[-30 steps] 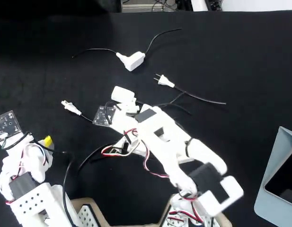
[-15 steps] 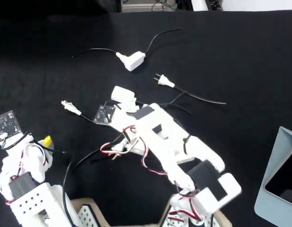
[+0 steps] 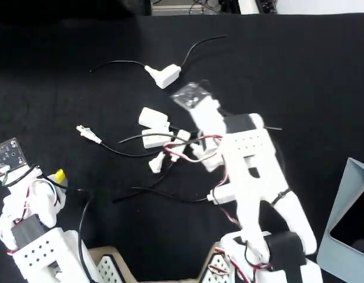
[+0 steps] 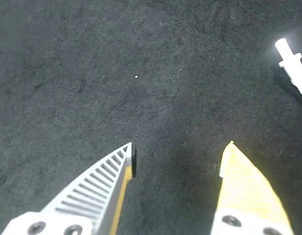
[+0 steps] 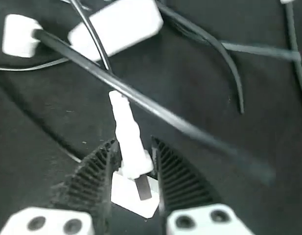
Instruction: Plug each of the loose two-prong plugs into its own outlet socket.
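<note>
In the right wrist view my right gripper (image 5: pixel 133 161) is shut on a white two-prong plug (image 5: pixel 127 132), with a black ridged finger on each side. Two white outlet blocks (image 5: pixel 116 24) lie beyond it, crossed by a black cable (image 5: pixel 155 107). In the high view the right arm (image 3: pixel 246 159) stretches over the middle of the table, beside the outlet blocks (image 3: pixel 153 117). A loose plug (image 3: pixel 87 132) lies to the left. Another white outlet (image 3: pixel 164 75) lies farther back. My left gripper (image 4: pixel 181 144) hangs open over bare cloth at the near left corner (image 3: pixel 58 175), with a plug tip (image 4: pixel 292 63) off to one side.
Black cables (image 3: pixel 140 154) loop across the black cloth between the plugs and the blocks. A small white piece (image 3: pixel 155 165) lies near the red arm wires. A grey-blue bin (image 3: pixel 347 224) stands at the right edge. Cardboard (image 3: pixel 111 259) sits at the near edge between the arm bases.
The right arm has swung from the left middle towards the right and farther back. This uncovered the outlet blocks and pulled the cables along. The left arm has kept still.
</note>
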Action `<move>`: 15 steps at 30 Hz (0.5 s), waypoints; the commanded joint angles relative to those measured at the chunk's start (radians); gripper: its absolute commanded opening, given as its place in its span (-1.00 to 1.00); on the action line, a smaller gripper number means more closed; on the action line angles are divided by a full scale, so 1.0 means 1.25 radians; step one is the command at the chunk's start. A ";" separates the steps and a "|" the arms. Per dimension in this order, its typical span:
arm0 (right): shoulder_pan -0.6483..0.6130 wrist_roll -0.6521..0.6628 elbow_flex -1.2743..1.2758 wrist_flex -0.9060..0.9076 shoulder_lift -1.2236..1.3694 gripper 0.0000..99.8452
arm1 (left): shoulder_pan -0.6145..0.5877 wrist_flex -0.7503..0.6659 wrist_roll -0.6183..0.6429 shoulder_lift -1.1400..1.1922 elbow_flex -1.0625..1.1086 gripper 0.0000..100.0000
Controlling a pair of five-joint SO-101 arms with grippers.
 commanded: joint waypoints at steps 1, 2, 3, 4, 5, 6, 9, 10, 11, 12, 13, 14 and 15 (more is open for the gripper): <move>0.058 -0.010 0.048 -0.095 0.019 -0.98 | 0.001 -0.017 -0.001 -0.007 -0.001 -0.43; 0.065 -0.010 0.071 -0.130 0.034 -0.98 | 0.001 -0.017 -0.001 -0.007 -0.001 -0.43; 0.068 -0.010 0.089 -0.162 0.050 -0.98 | 0.001 -0.017 -0.001 -0.007 -0.001 -0.43; 0.068 -0.010 0.101 -0.190 0.066 -0.97 | 0.001 -0.017 -0.001 -0.007 -0.001 -0.43; 0.068 -0.010 0.109 -0.211 0.082 -0.97 | 0.001 -0.017 -0.001 -0.007 -0.001 -0.43; 0.066 -0.010 0.111 -0.227 0.101 -0.97 | 0.001 -0.017 -0.001 -0.007 -0.001 -0.43; 0.065 -0.010 0.091 -0.228 0.159 -0.91 | 0.001 -0.017 -0.001 -0.007 -0.001 -0.43; 0.065 -0.010 0.078 -0.221 0.179 -0.86 | 0.001 -0.017 -0.001 -0.007 -0.001 -0.43; 0.065 -0.010 0.062 -0.206 0.196 -0.82 | 0.001 -0.017 -0.001 -0.007 -0.001 -0.43; 0.065 -0.010 0.042 -0.190 0.213 -0.78 | 0.001 -0.017 -0.001 -0.007 -0.001 -0.43; 0.065 -0.012 0.021 -0.172 0.228 -0.77 | 0.001 -0.017 -0.001 -0.007 -0.001 -0.43; 0.065 -0.014 -0.001 -0.156 0.240 -0.77 | 0.001 -0.017 -0.001 -0.007 -0.001 -0.43; 0.065 -0.015 -0.023 -0.142 0.249 -0.77 | 0.001 -0.017 -0.001 -0.007 -0.001 -0.43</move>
